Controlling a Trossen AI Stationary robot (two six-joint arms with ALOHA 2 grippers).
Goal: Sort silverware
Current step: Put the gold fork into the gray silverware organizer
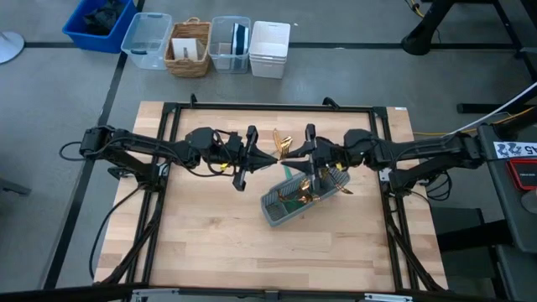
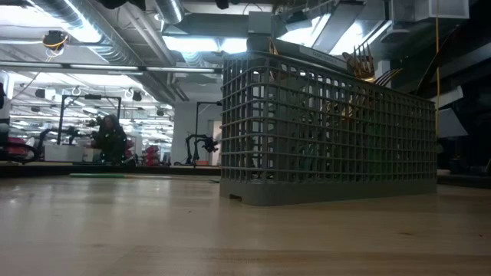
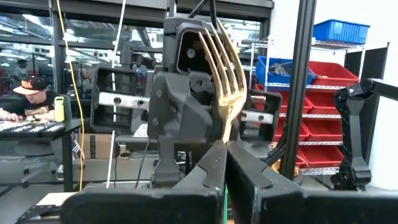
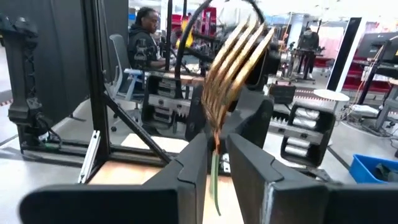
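A gold fork (image 1: 287,144) stands tines up in the air between my two grippers over the table's middle. My right gripper (image 1: 296,155) is part open around it; the fork's head (image 4: 235,68) rises above the fingers. My left gripper (image 1: 273,158) is shut, and its fingertips (image 3: 214,152) stand right at the fork's neck (image 3: 225,127) from the left. Below them, more gold-headed silverware (image 1: 304,195) stands in the grey slotted caddy (image 1: 281,214), whose base rests on the table, right of the middle. The caddy (image 2: 330,138) fills the low view, fork tines (image 2: 368,65) sticking out of its top. My right gripper stands part open around the fork at its neck (image 4: 216,134), where gold meets the green handle. The fingers come level from the table's right and lie across the fork. The fork is lifted clear, tines up and tilted; its handle (image 4: 214,180) hangs below. My left gripper holds the fork.
A black frame (image 1: 268,107) runs around the wooden table. Beyond the far edge stand a blue bin (image 1: 99,21), a clear box (image 1: 147,38), a wicker basket (image 1: 189,46) and white containers (image 1: 268,46). The near half of the table (image 1: 218,252) is bare wood. People sit far off in the room.
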